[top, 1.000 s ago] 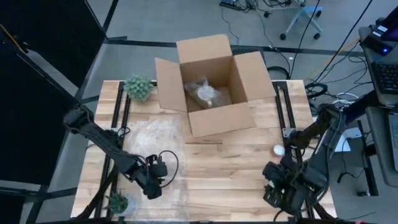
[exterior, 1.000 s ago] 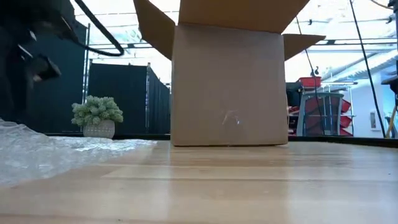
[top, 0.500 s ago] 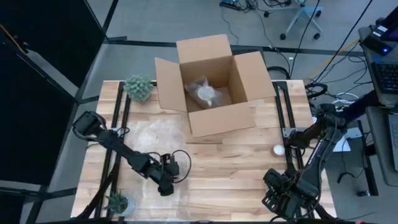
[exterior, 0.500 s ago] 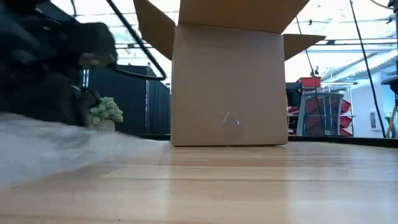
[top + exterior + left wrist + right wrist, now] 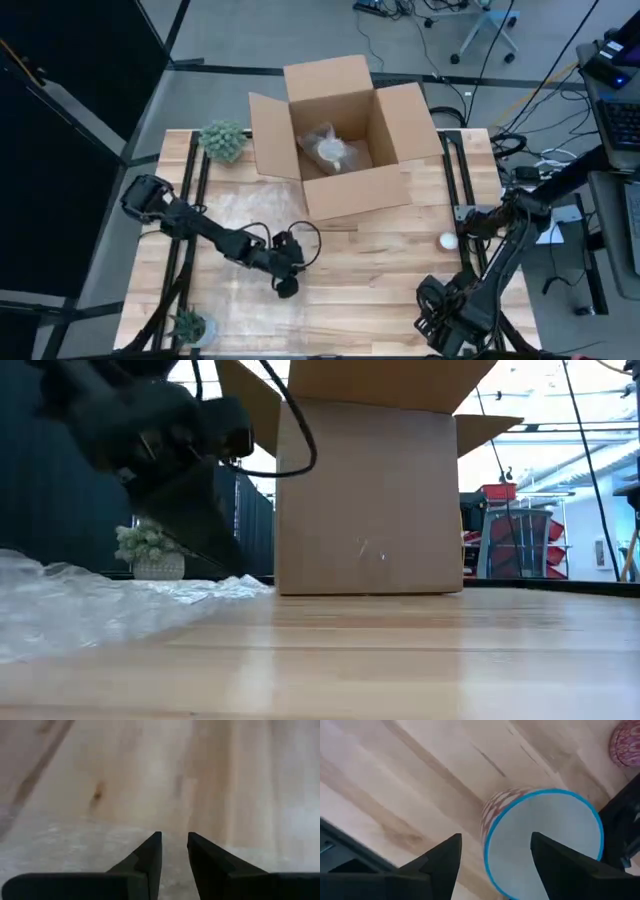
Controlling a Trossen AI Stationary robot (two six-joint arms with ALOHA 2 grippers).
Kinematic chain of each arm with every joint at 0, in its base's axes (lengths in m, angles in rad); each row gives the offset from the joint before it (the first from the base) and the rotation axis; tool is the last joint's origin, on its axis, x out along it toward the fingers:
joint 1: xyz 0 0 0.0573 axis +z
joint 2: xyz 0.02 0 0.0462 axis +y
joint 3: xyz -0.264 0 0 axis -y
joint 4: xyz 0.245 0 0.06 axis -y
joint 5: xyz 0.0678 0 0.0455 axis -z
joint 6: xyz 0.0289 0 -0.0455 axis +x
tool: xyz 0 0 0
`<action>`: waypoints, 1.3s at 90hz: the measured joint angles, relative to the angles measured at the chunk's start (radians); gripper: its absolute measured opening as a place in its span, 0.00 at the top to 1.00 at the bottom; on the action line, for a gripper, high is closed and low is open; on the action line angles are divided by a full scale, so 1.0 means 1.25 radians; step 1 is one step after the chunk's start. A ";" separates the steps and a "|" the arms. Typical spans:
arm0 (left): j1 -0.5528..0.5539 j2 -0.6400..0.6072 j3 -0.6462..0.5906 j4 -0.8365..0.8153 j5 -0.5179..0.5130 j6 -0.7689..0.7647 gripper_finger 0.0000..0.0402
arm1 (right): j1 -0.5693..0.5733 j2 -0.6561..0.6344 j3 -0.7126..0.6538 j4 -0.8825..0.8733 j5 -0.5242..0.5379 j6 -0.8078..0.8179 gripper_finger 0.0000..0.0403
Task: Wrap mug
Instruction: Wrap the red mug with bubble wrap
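Left gripper: held low over the near-left part of the table, at the right edge of the bubble wrap; its fingers are seen in the left wrist view drawn nearly together, a slim gap between them, nothing pinched.
Bubble wrap: spread flat on the left half of the wooden table — seen in the low view as a crinkled clear sheet lying on the wood.
Right gripper: kept at the near-right corner of the table, fingers spread wide; the mug is seen between them in the right wrist view, but whether it is touched cannot be told.
Mug: blue-rimmed, with a red-and-white pattern on its side, open mouth turned toward the wrist camera.
Cardboard box: set at the far middle of the table, flaps open, with a clear-wrapped bundle inside.
Potted plants: one placed just left of the box, another at the near-left corner.
Small white object: left on the table's right side — too small to name.
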 joint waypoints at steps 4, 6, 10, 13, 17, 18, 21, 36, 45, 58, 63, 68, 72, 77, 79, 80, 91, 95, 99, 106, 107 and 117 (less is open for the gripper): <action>-0.007 -0.011 0.005 0.002 0.014 0.000 0.80 | -0.001 0.010 0.000 0.002 0.000 -0.006 0.50; -0.009 -0.016 0.008 0.002 0.017 0.000 0.80 | -0.002 0.014 0.000 0.003 0.000 -0.008 0.51; -0.015 -0.027 0.015 -0.001 0.024 0.000 0.80 | -0.005 0.023 0.000 0.003 -0.001 -0.015 0.54; -0.022 -0.037 0.020 -0.003 0.025 0.000 0.80 | -0.006 0.028 0.000 0.003 0.000 -0.019 0.55; -0.031 -0.052 0.027 -0.021 0.025 0.000 0.80 | -0.008 0.036 0.000 0.003 -0.001 -0.025 0.58; -0.033 -0.055 0.028 -0.025 0.025 -0.001 0.80 | -0.009 0.038 0.000 0.003 -0.001 -0.027 0.58; -0.040 -0.067 0.033 -0.036 0.025 -0.002 0.80 | -0.012 0.044 0.000 0.003 0.000 -0.033 0.60; -0.077 -0.123 0.034 -0.116 0.064 -0.045 0.80 | -0.019 0.073 0.000 0.032 -0.001 -0.100 0.66; -0.099 -0.144 0.034 -0.182 0.066 -0.067 0.80 | -0.032 0.084 -0.001 0.050 -0.004 -0.148 0.74; -0.131 -0.151 0.034 -0.288 0.054 -0.104 0.80 | -0.043 0.086 -0.001 0.060 -0.005 -0.189 0.92; -0.143 -0.151 0.034 -0.327 0.041 -0.114 0.80 | -0.044 0.087 -0.002 0.055 0.004 -0.212 0.97; -0.152 -0.150 0.033 -0.357 0.027 -0.129 0.80 | -0.044 0.087 -0.002 0.053 0.001 -0.218 0.97; -0.159 -0.148 0.033 -0.367 0.022 -0.141 0.80 | -0.044 0.087 -0.002 0.061 -0.002 -0.221 0.97; -0.166 -0.147 0.032 -0.375 0.014 -0.150 0.80 | -0.044 0.084 -0.001 0.067 0.001 -0.241 0.98; -0.168 -0.147 0.032 -0.373 0.013 -0.150 0.80 | -0.044 0.083 0.002 0.066 0.001 -0.251 0.99; -0.168 -0.146 0.032 -0.371 0.013 -0.150 0.80 | -0.044 0.082 0.005 0.065 0.002 -0.256 0.99; -0.167 -0.125 0.031 -0.344 0.003 -0.135 0.80 | -0.049 0.070 0.047 0.061 0.057 -0.303 0.99; -0.163 -0.110 0.028 -0.324 0.000 -0.122 0.80 | -0.053 0.068 0.066 0.052 0.098 -0.323 0.99; -0.156 -0.094 0.024 -0.286 0.000 -0.105 0.80 | -0.055 0.067 0.085 0.046 0.149 -0.347 0.99; -0.143 -0.061 0.019 -0.228 0.006 -0.079 0.80 | -0.064 0.067 0.118 0.047 0.231 -0.384 0.99; -0.141 -0.054 0.019 -0.218 0.010 -0.073 0.80 | -0.065 0.066 0.121 0.047 0.240 -0.390 0.99; -0.118 -0.001 0.019 -0.096 0.059 -0.022 0.80 | -0.085 0.066 0.137 0.054 0.289 -0.442 1.00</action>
